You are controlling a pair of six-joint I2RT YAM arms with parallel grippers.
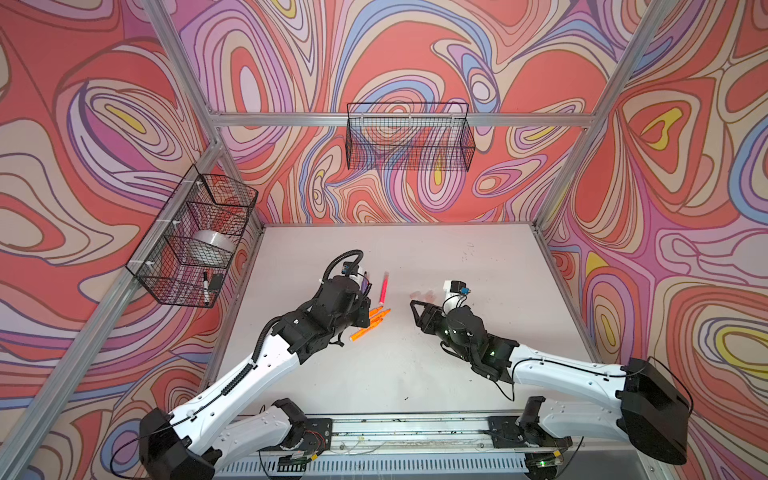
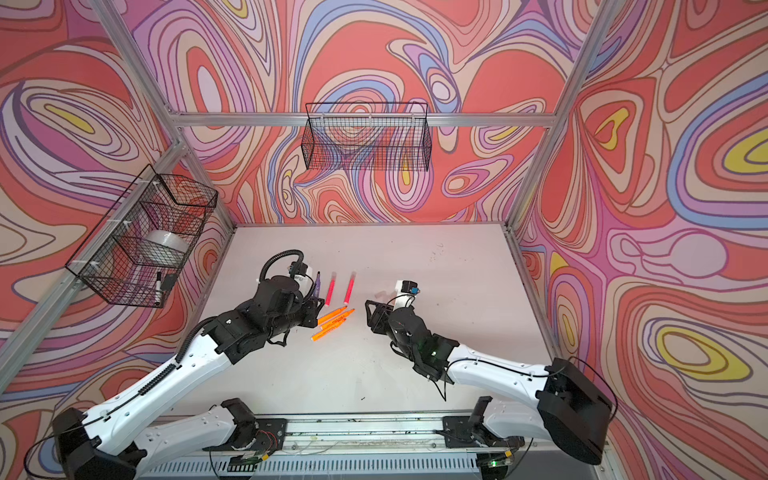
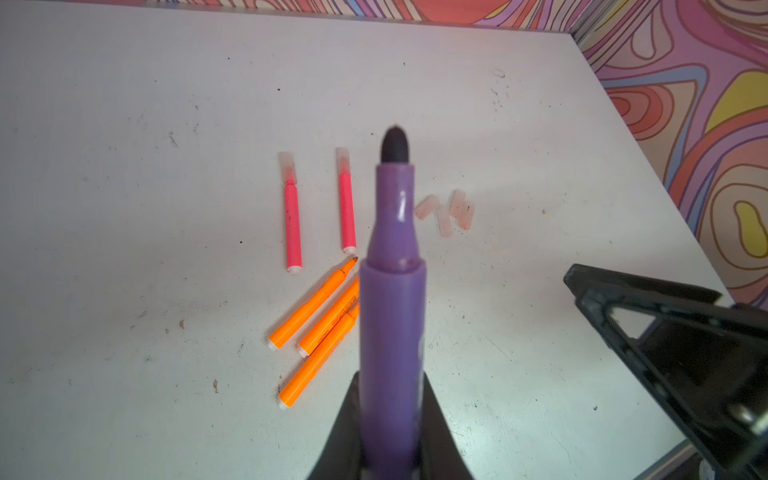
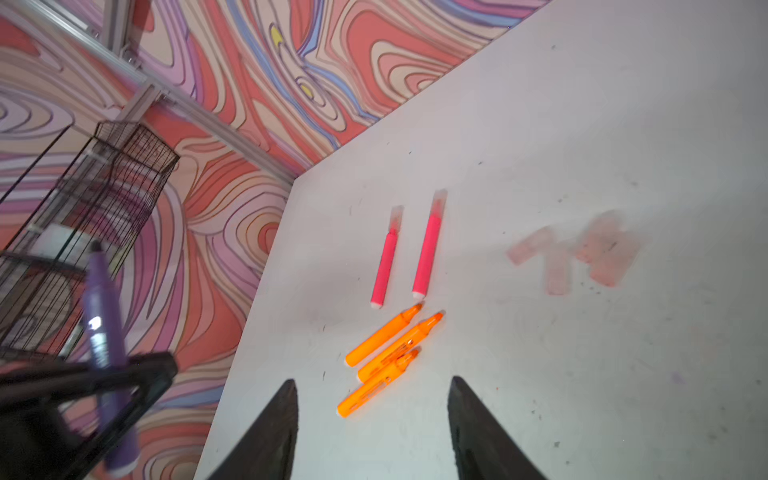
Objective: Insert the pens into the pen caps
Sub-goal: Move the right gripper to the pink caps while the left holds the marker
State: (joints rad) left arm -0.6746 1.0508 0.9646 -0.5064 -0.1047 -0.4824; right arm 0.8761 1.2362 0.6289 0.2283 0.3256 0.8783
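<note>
My left gripper (image 3: 390, 384) is shut on the barrel of the uncapped purple pen (image 3: 390, 291), which points up and away, its dark tip bare; both top views show it too (image 1: 365, 284) (image 2: 318, 282). Two pink pens (image 3: 292, 224) (image 3: 347, 208) lie side by side on the table, each with a clear cap (image 3: 286, 164) on its tip. Three orange pens (image 3: 311, 307) (image 2: 332, 318) lie uncapped in a bunch beside them. Several loose pen caps (image 3: 446, 210) (image 4: 582, 253) sit in a cluster further right. My right gripper (image 4: 372, 380) (image 1: 415, 309) hangs open above the table near the orange pens, with nothing between its fingers.
A wire basket (image 1: 195, 237) on the left wall holds a tape roll (image 1: 210, 245) and a black-and-white marker (image 1: 205, 286). Another wire basket (image 1: 409, 137) hangs on the back wall. The white table (image 1: 457, 257) is bounded by aluminium frame posts.
</note>
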